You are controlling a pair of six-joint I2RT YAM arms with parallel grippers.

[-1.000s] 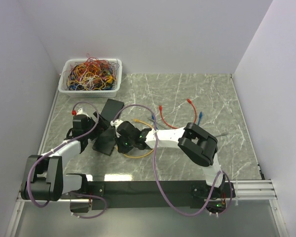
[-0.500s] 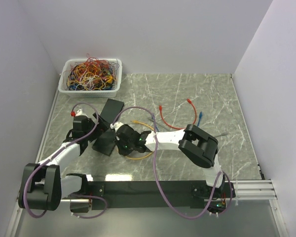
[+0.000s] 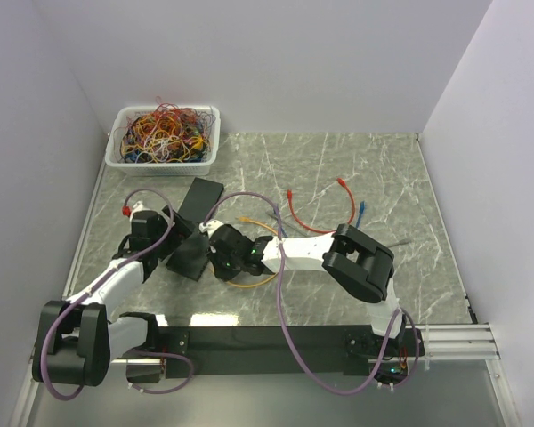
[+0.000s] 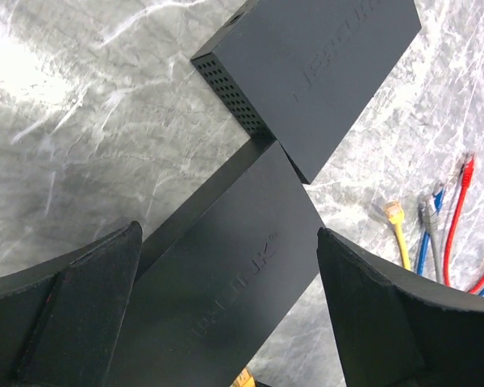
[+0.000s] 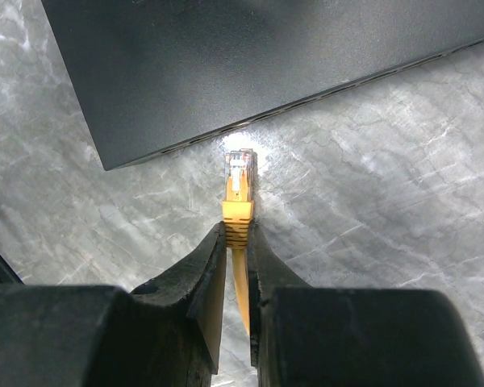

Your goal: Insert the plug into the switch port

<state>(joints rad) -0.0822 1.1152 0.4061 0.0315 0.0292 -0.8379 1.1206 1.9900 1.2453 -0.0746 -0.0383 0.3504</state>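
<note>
Plug (image 5: 239, 179) pinched in right gripper (image 5: 236, 239), seen only from wrist, left gripper (image 4: 227, 234) spread astride switch (image 4: 218, 278)

Grey-green marble tabletop (image 3: 356, 169).
Lying on it: white cable bin (image 3: 160, 166), far switch (image 3: 200, 197), near switch (image 3: 189, 253), red patch cable (image 3: 295, 212), blue patch cable (image 3: 360, 213), yellow patch cable (image 3: 249, 283).

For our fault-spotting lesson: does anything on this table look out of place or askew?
Yes. The two black switches lie crooked rather than side by side: the far switch seems to touch a corner of the near switch. Several loose cables lie scattered beside them. The plug looks straight.
</note>
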